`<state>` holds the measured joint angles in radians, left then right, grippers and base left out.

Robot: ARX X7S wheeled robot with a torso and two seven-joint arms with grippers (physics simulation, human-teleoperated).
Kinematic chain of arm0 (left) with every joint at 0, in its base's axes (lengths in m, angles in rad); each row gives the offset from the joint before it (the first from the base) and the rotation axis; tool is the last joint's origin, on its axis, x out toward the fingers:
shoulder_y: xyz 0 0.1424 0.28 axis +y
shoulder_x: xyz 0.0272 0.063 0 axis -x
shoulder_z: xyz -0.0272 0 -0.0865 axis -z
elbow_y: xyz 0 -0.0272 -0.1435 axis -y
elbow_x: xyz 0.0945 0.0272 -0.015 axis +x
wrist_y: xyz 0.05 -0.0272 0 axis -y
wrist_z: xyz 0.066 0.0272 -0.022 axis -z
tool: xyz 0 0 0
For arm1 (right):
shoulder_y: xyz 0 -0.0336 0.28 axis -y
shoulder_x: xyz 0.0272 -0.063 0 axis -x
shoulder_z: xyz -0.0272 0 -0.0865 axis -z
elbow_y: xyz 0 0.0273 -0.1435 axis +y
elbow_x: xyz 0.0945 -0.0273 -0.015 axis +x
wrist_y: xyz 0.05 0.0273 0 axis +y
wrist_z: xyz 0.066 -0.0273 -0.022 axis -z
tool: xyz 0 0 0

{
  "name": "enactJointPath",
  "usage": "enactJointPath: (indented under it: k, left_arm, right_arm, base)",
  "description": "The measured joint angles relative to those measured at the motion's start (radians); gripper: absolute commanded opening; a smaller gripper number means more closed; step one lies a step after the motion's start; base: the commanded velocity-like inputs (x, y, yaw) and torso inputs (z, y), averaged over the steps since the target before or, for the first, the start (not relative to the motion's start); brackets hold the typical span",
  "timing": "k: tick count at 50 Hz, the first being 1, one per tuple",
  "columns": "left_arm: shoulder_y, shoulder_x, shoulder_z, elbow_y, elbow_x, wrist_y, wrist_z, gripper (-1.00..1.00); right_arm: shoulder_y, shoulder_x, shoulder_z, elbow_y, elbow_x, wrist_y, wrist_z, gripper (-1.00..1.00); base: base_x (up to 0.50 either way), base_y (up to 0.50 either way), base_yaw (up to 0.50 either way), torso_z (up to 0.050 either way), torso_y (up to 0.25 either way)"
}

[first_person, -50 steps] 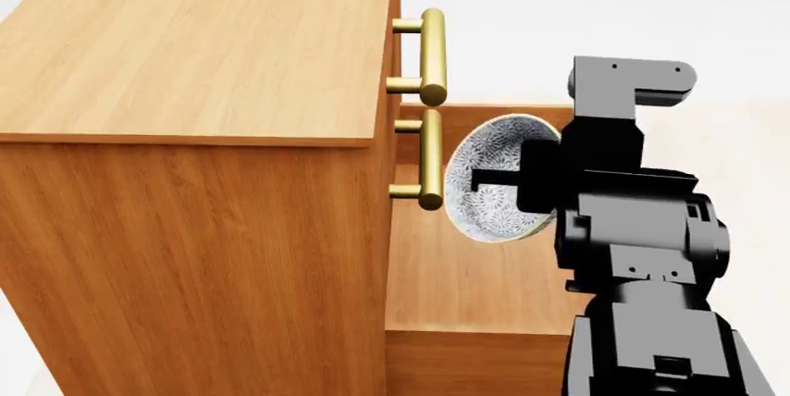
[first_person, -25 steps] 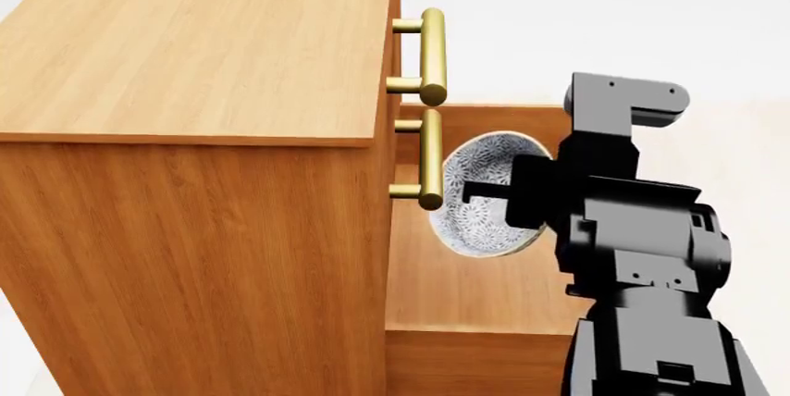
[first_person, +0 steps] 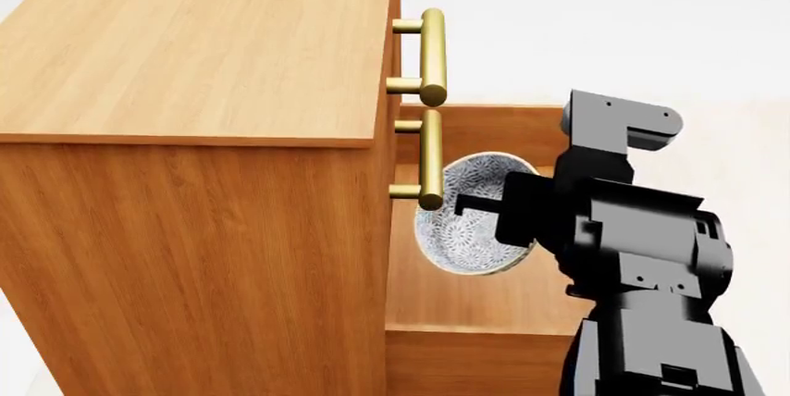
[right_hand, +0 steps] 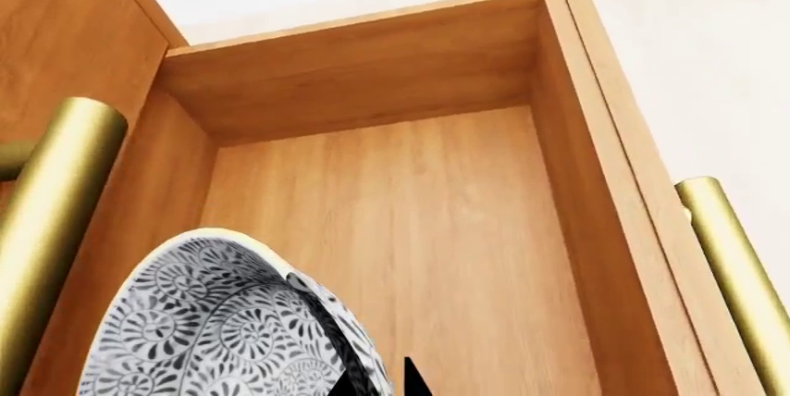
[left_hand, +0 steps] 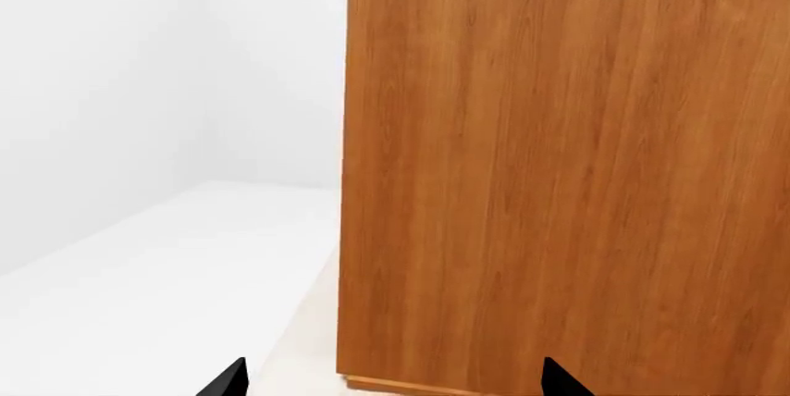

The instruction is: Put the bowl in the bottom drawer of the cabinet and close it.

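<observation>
In the left wrist view, the left gripper (left_hand: 388, 382) showed only two black fingers' tips (left_hand: 228, 379) at the frame's edge, spread well apart with nothing between them. Ahead of them stood a plain wood-grain side of the cabinet (left_hand: 556, 165), rising from the pale floor (left_hand: 161, 294).

In the head view, the cabinet (first_person: 185, 137) filled the left side, with two brass handles (first_person: 431, 55) of the upper drawers sticking out from its front edge. The bottom drawer (first_person: 475, 299) stood pulled out below them. The right gripper (first_person: 494, 211) held the bowl (first_person: 475, 214) tipped on its side by the rim, one finger inside it, above the drawer's floor and just beside the lower of the two handles; touching or not, I could not tell.

In the right wrist view, the bowl (right_hand: 216, 322) hung over the bottom drawer (right_hand: 408, 229), near the drawer's cabinet-side edge, its patterned wall nearest the camera. A black finger (right_hand: 412, 379) showed against the bowl's rim. The drawer's own brass handle (right_hand: 734, 276) ran along its outer front edge.
</observation>
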<state>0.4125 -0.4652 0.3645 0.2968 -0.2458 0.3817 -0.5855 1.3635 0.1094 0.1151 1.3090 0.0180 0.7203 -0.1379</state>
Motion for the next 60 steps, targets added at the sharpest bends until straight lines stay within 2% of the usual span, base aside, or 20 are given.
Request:
enactJointPath:
  k: [38, 58, 59, 60]
  left_arm:
    - [-0.007, 0.001, 0.006, -0.018, -0.001, 0.013, -0.001, 1.0]
    - [-0.006, -0.002, 0.008, -0.019, -0.005, 0.018, -0.003, 1.0]
    - [-0.006, -0.002, 0.008, -0.019, -0.005, 0.018, -0.003, 1.0]
    - [-0.006, -0.002, 0.008, -0.019, -0.005, 0.018, -0.003, 1.0]
  right_arm:
    - [-0.003, 0.002, 0.108, 0.0, -0.008, 0.09, -0.004, -1.0]
    - [-0.022, -0.003, 0.121, 0.0, -0.025, 0.095, -0.01, -1.0]
    - [-0.023, -0.003, 0.12, 0.0, -0.026, 0.094, -0.011, 1.0]
    - [-0.024, -0.003, 0.12, 0.0, -0.026, 0.093, -0.012, 1.0]
  base:
    - [0.0, 0.0, 0.0, 0.0, 0.001]
    - [0.0, 0.0, 0.0, 0.0, 0.0]
    - [0.0, 0.0, 0.0, 0.0, 0.0]
    - [0.0, 0.0, 0.0, 0.0, 0.0]
